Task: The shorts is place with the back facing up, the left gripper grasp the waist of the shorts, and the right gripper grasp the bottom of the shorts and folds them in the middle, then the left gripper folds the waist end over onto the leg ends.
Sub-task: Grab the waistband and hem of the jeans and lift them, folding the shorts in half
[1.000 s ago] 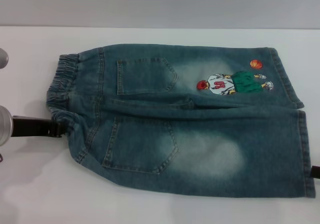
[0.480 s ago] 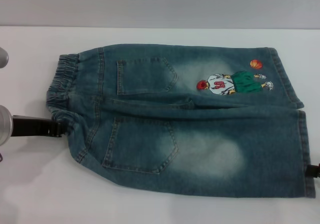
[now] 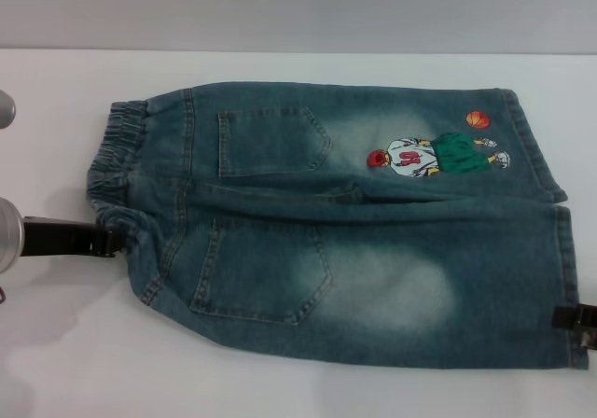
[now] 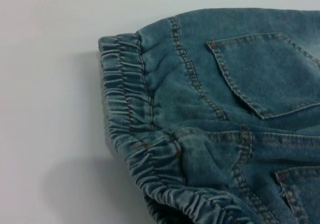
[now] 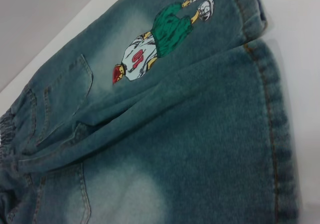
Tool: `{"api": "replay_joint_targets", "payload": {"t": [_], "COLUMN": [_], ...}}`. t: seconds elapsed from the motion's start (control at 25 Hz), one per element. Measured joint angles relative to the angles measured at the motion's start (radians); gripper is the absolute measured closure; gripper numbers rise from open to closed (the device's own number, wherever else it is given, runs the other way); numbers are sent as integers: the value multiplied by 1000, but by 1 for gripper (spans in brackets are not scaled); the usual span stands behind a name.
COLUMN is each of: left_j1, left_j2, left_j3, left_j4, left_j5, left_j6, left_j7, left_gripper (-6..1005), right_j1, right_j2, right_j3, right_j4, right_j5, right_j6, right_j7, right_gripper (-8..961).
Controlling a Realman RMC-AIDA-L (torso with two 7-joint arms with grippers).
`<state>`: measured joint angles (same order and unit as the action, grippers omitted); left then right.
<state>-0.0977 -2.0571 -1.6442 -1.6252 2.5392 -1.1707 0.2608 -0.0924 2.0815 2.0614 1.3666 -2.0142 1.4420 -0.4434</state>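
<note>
My right claw (image 3: 571, 317) has slid in from the edge of the head view and now reaches the hem of the near leg at the bottom of the shorts (image 3: 563, 278), where a second ago only a small dark tip showed lower down beside that hem; it touches the denim edge, but I cannot tell whether its fingers are spread or closed. My left claw (image 3: 104, 241) has not moved: it sits against the waist of the shorts (image 3: 110, 171), at the near part of the ruffled elastic band, its black wrist running back toward my silver arm, and its fingers are nearly closed, pinching the band. The shorts (image 3: 354, 241) themselves lie as before, flat and back up on the desk (image 3: 298, 390), waistband to my left and leg ends (image 3: 546, 166) to my right, two patch pockets showing and the embroidered basketball player (image 3: 434, 154) with his orange ball (image 3: 477, 118) on the far leg. The desk is plain white, and behind it runs a pale grey wall (image 3: 298, 7).
</note>
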Motion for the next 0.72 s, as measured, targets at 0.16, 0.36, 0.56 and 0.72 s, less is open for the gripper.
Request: {"api": "replay_joint_targets", "payload": {"t": [0.16, 0.36, 0.56, 0.72], "left_j1": [0, 0, -3, -2], "left_j2": [0, 0, 0, 0], "left_j3": [0, 1, 1, 1], "left_j4": [1, 4, 6, 7], "left_j5": [0, -2, -2, -2], "left_j6": [0, 0, 0, 0], "left_j7": [0, 0, 1, 1], "left_gripper": [859, 860, 860, 859], "right_j1": [-5, -17, -20, -22], "right_j2": [0, -2, -3, -3], "right_j3": [11, 15, 16, 17], "right_j4": [8, 21, 16, 15], "right_j5": [0, -5, -9, -11], "right_j6": [0, 0, -1, -5], "right_j7": [2, 8, 7, 5], "right_gripper": [283, 283, 284, 284]}}
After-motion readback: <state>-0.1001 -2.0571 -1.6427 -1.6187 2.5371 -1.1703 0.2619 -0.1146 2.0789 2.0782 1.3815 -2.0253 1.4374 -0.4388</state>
